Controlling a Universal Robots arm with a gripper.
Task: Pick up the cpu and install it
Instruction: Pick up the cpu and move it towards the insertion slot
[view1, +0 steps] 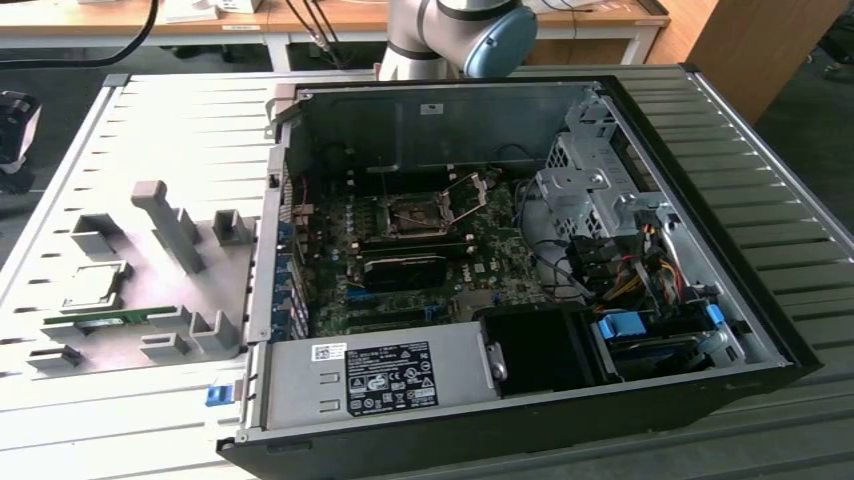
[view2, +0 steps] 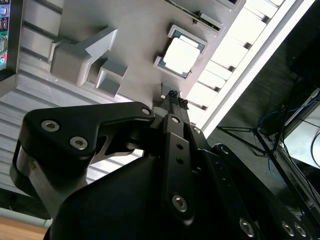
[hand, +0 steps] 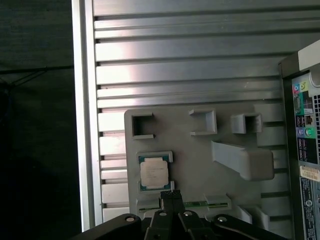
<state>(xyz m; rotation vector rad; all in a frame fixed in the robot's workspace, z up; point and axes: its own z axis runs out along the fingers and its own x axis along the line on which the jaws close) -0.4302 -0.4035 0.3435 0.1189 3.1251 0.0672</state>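
The small flat square cpu (view1: 94, 287) with its silver-grey metal top is seen lying in a recess of the grey moulded fixture plate (view1: 200, 300) on the slatted metal table (view1: 160, 120), just above a narrow green memory stick (view1: 107, 320) and to the exterior view's left of the open black computer case (view1: 747, 330). In both wrist views the black tool (view2: 174, 96) (hand: 170, 196) is held above the plate near the chip, its fingers drawn together with nothing between them. The approach for the pick-up is judged to be not yet in hand. A wider opening and square alignment over the chip's edges are called for. The black socket (view1: 416, 215) is empty.
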